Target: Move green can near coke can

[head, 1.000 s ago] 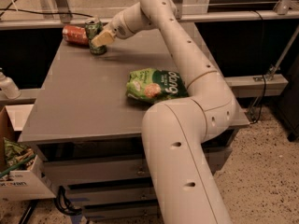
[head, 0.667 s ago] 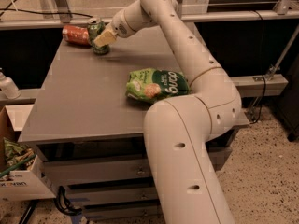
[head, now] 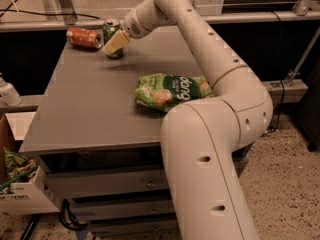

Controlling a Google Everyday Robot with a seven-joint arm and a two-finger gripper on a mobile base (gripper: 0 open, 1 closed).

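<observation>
The green can (head: 110,29) stands upright at the far left of the grey table (head: 90,109), its silver top showing. The coke can (head: 84,37) lies on its side just left of it, a small gap between them. My gripper (head: 115,43) is at the green can, in front of its lower right side and covering part of it. My arm reaches to it from the lower right across the table.
A flat green snack bag (head: 172,90) lies mid-table beside my arm. A white bottle (head: 7,91) stands on a ledge to the left. A cardboard box (head: 20,184) sits on the floor at lower left. Drawers (head: 110,184) are under the tabletop.
The gripper and the green can sit slightly further right of the coke can than before. The coke can and the snack bag have not moved.
</observation>
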